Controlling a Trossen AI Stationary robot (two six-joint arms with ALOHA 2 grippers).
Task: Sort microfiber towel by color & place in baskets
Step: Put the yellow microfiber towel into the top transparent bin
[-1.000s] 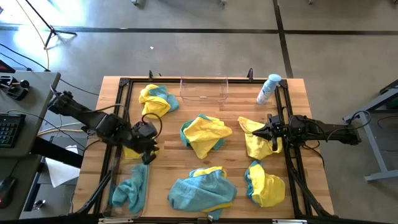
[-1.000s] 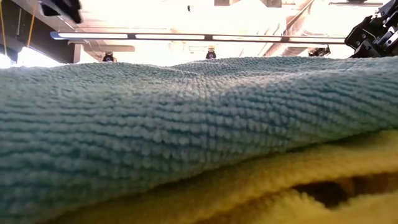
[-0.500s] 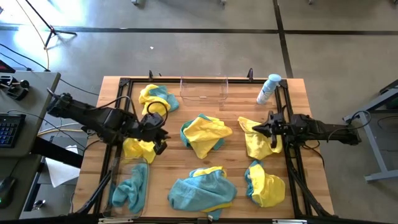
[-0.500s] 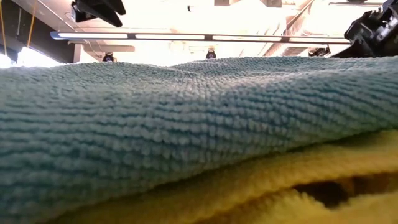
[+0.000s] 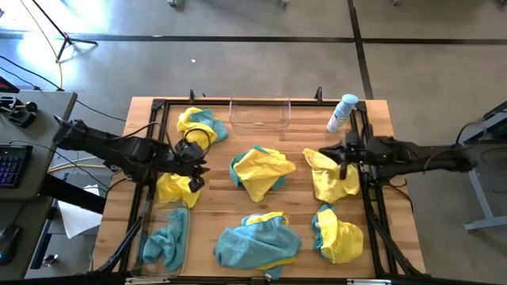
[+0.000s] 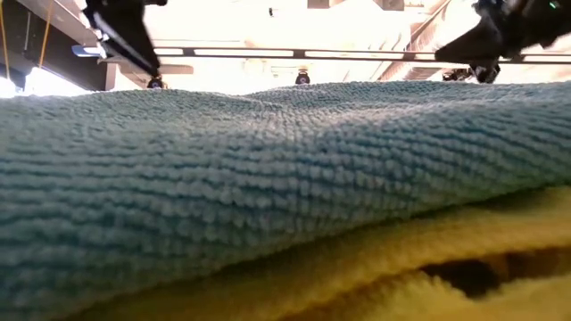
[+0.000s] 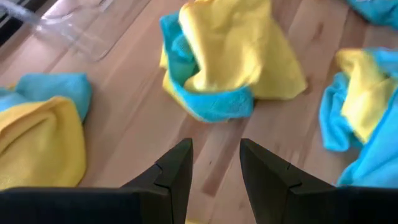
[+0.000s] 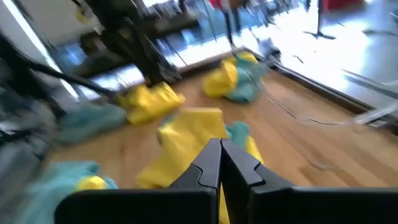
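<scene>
The left gripper (image 5: 194,165) hovers over a yellow towel (image 5: 176,188), fingers apart — holding nothing. The right gripper (image 5: 339,153), fingers pressed together and empty, hangs above the counter (image 5: 297,142).

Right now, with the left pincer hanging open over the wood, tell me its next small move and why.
Probably drop the left pincer onto the yellow towel lying just below it and close. Its fingers stand apart with nothing between them, that cloth lies loose on the table, and only a teal towel sits in the near basket. The right pincer is shut, hanging above another yellow cloth.
</scene>
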